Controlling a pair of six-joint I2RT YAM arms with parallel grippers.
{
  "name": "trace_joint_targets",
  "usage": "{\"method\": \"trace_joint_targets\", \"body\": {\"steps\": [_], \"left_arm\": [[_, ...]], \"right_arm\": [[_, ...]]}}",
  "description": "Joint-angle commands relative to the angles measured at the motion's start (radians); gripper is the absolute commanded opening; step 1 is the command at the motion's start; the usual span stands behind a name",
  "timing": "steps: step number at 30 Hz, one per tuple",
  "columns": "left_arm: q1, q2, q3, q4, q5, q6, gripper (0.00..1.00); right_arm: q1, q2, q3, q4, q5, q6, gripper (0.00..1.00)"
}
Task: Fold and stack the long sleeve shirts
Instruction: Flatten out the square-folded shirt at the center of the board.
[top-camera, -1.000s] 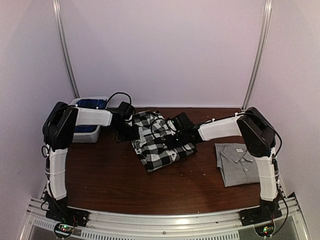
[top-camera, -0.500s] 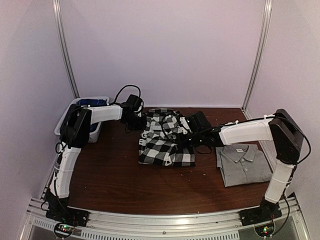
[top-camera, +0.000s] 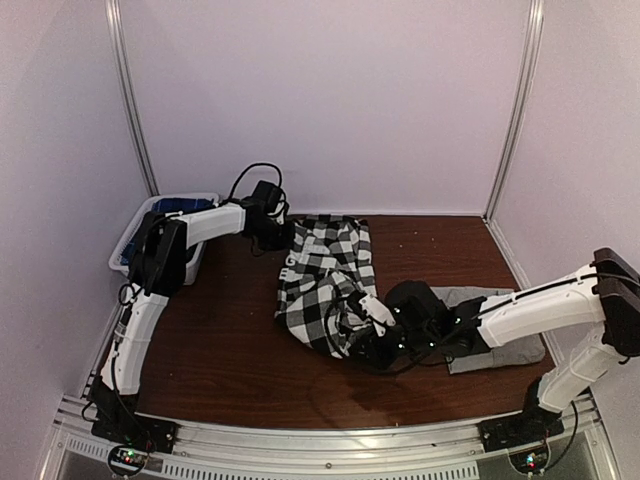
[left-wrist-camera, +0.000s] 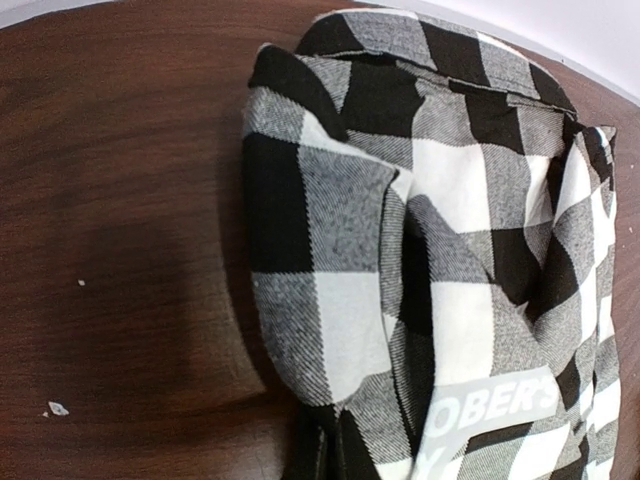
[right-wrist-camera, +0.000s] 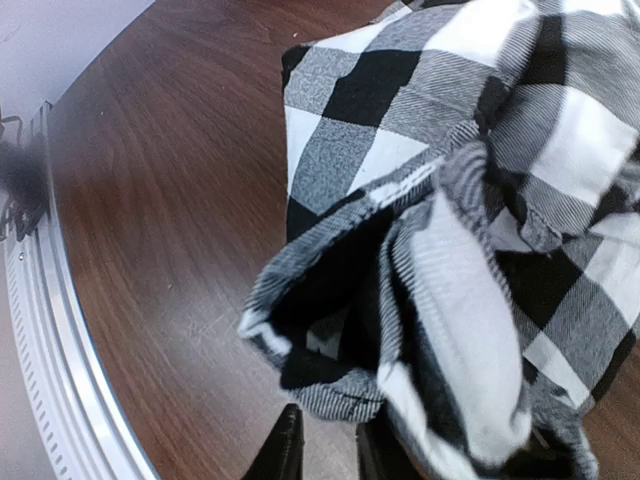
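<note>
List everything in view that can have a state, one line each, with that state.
checked shirt, rumpled, pulled out long across the table between the two grippers.
grey shirt, lying flat, mostly hidden under the right arm.
left gripper, shut on the checked shirt's far end.
right gripper, at the shirt's bunched near end; grip unclear.
basket, upright, something blue inside.

The checked flannel shirt (left-wrist-camera: 440, 220) lies bunched in thick folds on the dark brown surface (left-wrist-camera: 120, 200). A lettered band (left-wrist-camera: 495, 400) crosses the shirt's lower part, and pale specks (left-wrist-camera: 58, 408) lie left of it.
</note>
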Motion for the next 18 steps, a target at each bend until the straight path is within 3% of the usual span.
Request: {"method": "trace_joint_targets", "body": {"steps": [1,4,7,13,18], "left_arm": [[0.015,0.021,0.033,0.012,0.019,0.026,0.05],[0.016,0.023,0.036,0.008,0.035,0.036,0.12],[0.016,0.012,0.046,-0.014,0.053,0.052,0.28],[0.011,-0.13,-0.026,-0.016,0.045,0.08,0.56],[-0.025,-0.247,-0.119,-0.017,0.049,0.102,0.68]], "right_arm": [[0.006,-0.099,-0.023,-0.02,-0.048,-0.017,0.37],[0.005,-0.133,0.0,-0.09,-0.009,-0.025,0.55],[-0.005,-0.15,0.036,-0.157,0.085,-0.006,0.69],[-0.065,-0.158,0.113,-0.24,0.219,0.05,0.77],[-0.126,-0.157,0.133,-0.196,0.226,0.086,0.8]]}}
